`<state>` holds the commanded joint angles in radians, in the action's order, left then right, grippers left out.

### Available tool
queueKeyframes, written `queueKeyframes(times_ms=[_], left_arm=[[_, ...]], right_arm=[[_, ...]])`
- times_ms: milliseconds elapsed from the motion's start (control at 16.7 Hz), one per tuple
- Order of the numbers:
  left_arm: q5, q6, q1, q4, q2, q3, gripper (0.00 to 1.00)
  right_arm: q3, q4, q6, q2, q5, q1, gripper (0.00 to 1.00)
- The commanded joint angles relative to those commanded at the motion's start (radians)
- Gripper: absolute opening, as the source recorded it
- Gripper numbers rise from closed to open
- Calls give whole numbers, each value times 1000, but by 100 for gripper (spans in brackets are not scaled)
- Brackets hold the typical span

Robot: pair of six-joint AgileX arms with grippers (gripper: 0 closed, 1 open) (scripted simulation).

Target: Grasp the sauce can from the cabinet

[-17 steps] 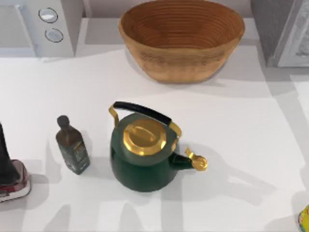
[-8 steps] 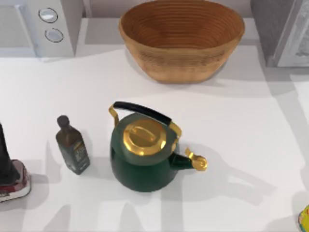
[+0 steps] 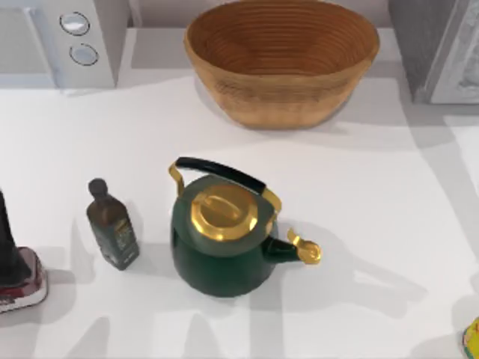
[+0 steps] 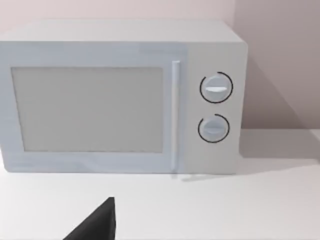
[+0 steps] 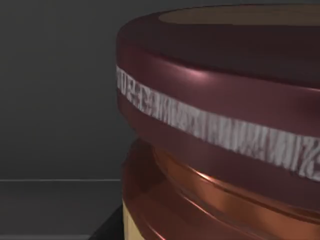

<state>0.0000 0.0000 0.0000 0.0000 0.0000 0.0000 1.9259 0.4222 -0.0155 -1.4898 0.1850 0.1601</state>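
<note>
Right wrist view: sauce can (image 5: 220,125) v. close to camera, maroon lid w/ white band, inside dark cabinet (image 5: 55,90). Kettle (image 3: 224,235) mid-table; bottle (image 3: 112,224) left of kettle, basket (image 3: 281,60) behind kettle. Claw state on both arms: cannot tell.

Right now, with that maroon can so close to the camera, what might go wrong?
The maroon-rimmed sauce can looms very near the right wrist camera against a dark interior, so the jaws could bump it and tip it. The grip cannot be checked from here. On the white table, the green kettle with gold lid could obstruct carrying it out.
</note>
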Motion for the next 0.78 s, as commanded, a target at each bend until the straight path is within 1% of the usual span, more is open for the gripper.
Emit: queueKeyframes(times_ms=[420,540,780], left_arm=[[0,0,0,0,0,0,100],[0,0,0,0,0,0,100],[0,0,0,0,0,0,100]], right_arm=[[79,347,1,251,140,145,0],[87,387,1,290,160,167,0],[86,388,-1,293,161,165,0]])
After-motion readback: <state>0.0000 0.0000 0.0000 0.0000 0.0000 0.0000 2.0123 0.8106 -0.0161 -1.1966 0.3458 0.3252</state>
